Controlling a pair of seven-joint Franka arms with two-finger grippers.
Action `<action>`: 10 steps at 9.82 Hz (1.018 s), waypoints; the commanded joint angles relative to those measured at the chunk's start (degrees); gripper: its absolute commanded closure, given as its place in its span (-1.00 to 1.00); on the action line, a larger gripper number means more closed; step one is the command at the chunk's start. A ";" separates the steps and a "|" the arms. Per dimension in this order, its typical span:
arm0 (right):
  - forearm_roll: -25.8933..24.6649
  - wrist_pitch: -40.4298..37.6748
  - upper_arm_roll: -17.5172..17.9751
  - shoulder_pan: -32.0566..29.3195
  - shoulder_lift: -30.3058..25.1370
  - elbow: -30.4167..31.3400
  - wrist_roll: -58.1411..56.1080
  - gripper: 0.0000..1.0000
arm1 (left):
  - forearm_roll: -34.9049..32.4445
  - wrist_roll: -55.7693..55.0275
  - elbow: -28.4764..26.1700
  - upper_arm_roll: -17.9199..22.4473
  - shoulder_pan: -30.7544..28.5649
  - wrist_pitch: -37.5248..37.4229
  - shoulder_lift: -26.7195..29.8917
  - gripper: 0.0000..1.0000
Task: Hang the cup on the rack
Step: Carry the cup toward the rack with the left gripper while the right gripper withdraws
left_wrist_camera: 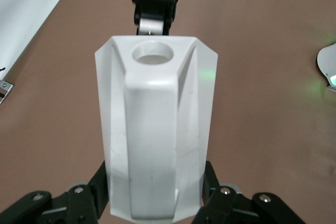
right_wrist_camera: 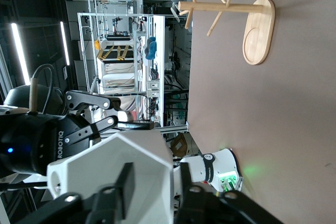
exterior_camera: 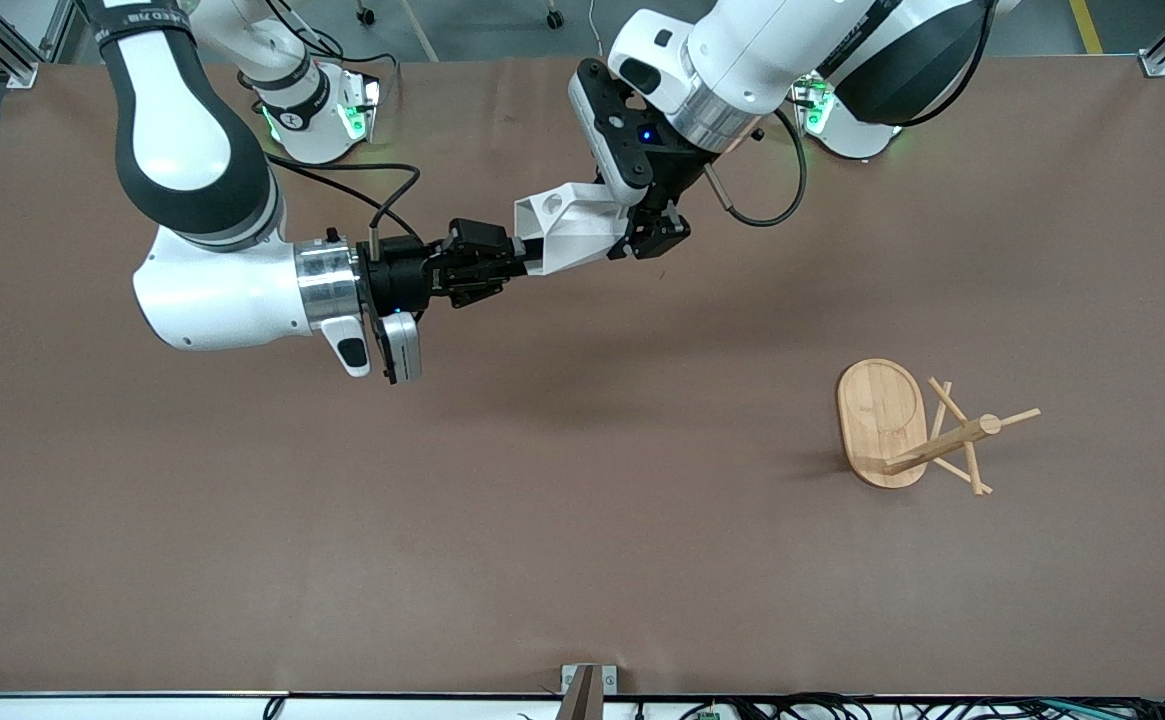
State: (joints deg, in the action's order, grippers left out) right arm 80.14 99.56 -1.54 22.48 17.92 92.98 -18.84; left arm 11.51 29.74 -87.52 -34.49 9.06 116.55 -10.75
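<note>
The cup (exterior_camera: 567, 228) lies sideways in the air, clamped by the left gripper (exterior_camera: 654, 236), its mouth at the right gripper (exterior_camera: 497, 266), whose fingers stand apart.

On the black body of the left gripper (right_wrist_camera: 89, 124) I can make out white lettering, "ROBOTIQ". Nothing else around here carries any writing that I can read.

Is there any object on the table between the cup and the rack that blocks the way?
Nothing visible does. The cup is up in the air, held by the left pincer, with the right pincer at its other end. Between it and the rack, standing toward the left arm's end, only bare table shows.
</note>
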 commanded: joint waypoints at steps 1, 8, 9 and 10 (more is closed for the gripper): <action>0.63 0.02 -0.13 -1.98 -0.69 -0.34 -0.32 -1.00 | -2.98 -1.34 -1.25 0.30 -0.97 -0.09 -0.24 0.83; -29.99 -0.33 -0.13 -14.11 -9.38 -0.17 0.21 -1.00 | -7.73 -26.40 -12.21 0.04 -10.35 1.39 3.53 0.85; -37.09 -0.51 -0.04 -15.26 -11.40 -0.08 0.21 -1.00 | -7.12 -26.31 -16.32 -0.14 -13.24 4.36 5.46 0.85; -42.39 -2.34 -0.04 -16.75 -12.63 -0.43 0.12 -1.00 | -6.25 -25.88 -19.06 -0.14 -15.36 5.52 6.96 0.84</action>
State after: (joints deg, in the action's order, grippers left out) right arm 43.47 98.36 -2.46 7.54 8.53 91.10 -18.95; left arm 4.60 4.26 -99.22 -34.16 -3.42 119.21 -7.74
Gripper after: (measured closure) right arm 0.000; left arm 0.304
